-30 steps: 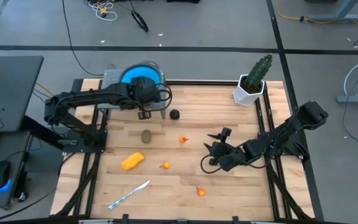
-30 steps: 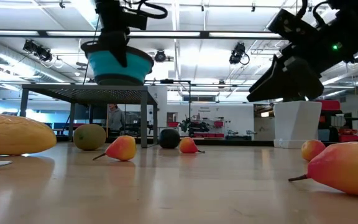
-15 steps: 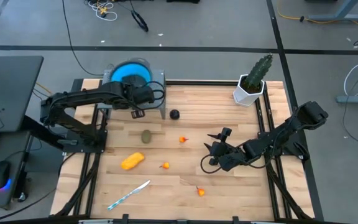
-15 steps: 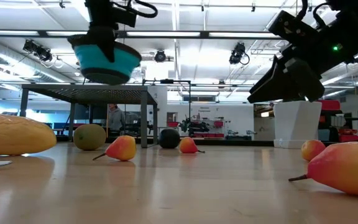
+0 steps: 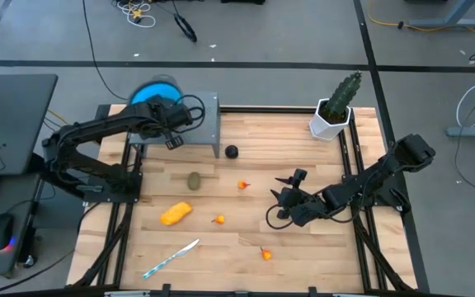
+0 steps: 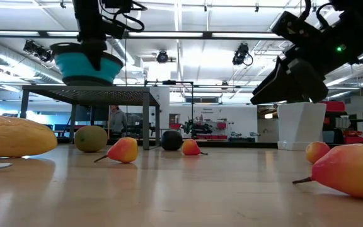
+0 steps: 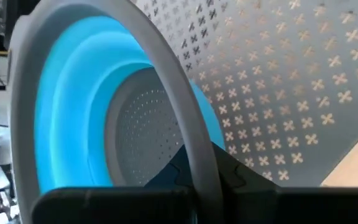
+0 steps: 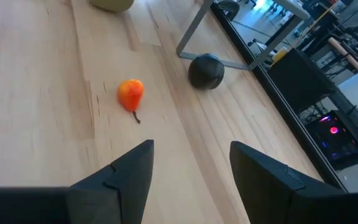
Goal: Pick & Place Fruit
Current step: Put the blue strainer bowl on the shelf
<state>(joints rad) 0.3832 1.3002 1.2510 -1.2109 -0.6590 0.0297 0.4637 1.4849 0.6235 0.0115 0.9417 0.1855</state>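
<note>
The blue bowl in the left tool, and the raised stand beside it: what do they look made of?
Blue bowl: looks like soft silicone or plastic with a stiffer grey rim; matte, stepped collapsible-looking walls, and a perforated grey base like a colander. The left tool grips its rim. Stand: apparently thin grey sheet metal, matte, punched with small cross-shaped holes.

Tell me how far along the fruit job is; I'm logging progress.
Done: nothing, the blue bowl looks empty. In hand: the left gripper holds the bowl's rim above the perforated stand. Left: the yellow fruit, olive fruit, black ball and orange-red pieces. The right gripper hovers open.
</note>
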